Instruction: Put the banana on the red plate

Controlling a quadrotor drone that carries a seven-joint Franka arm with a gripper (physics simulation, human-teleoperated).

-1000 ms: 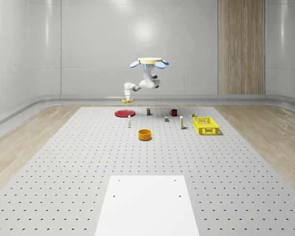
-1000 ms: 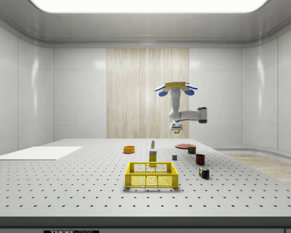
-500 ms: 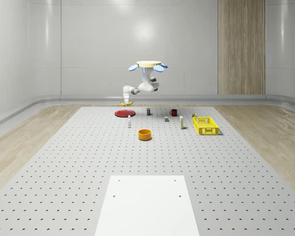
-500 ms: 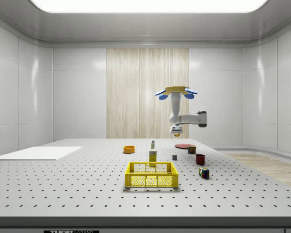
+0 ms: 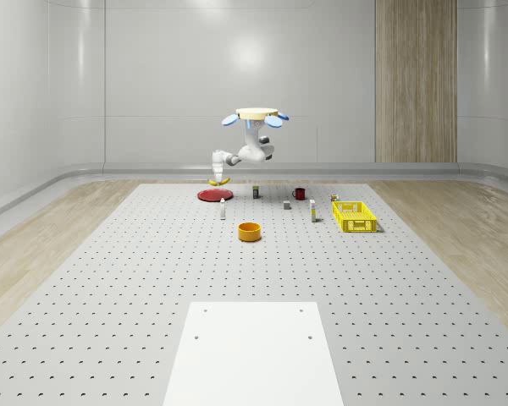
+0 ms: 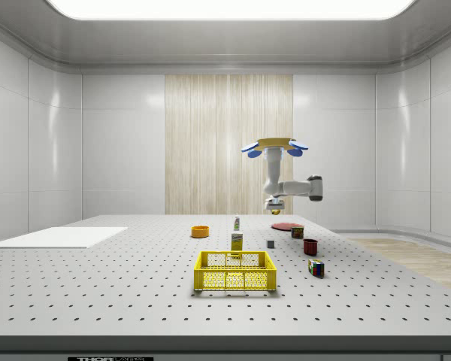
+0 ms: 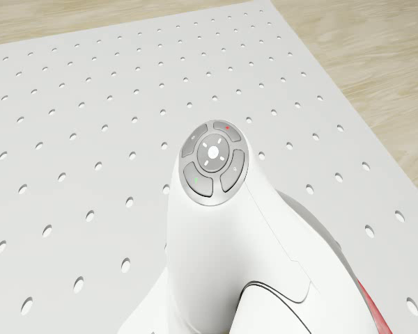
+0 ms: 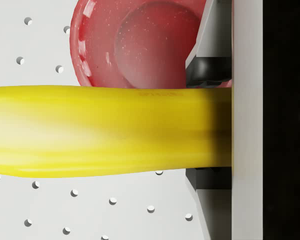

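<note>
Count: 1 banana [image 8: 105, 131], 1 red plate [image 5: 213, 194], 1 orange bowl [image 5: 250, 231], 1 yellow crate [image 5: 354, 216], 1 red mug [image 5: 300, 193], 2 white bottles [image 5: 223, 209], 2 cubes [image 6: 316, 268].

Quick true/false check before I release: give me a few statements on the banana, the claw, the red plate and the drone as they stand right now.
1. The claw is shut on the banana. True.
2. The banana already lies on the red plate. False: it hangs in the claw above the plate.
3. The drone hovers above the far end of the table, near the plate. True.
4. The banana sits in the yellow crate. False: it is in the claw, far from the crate.
5. The wrist view shows the red plate below the banana. True.
</note>
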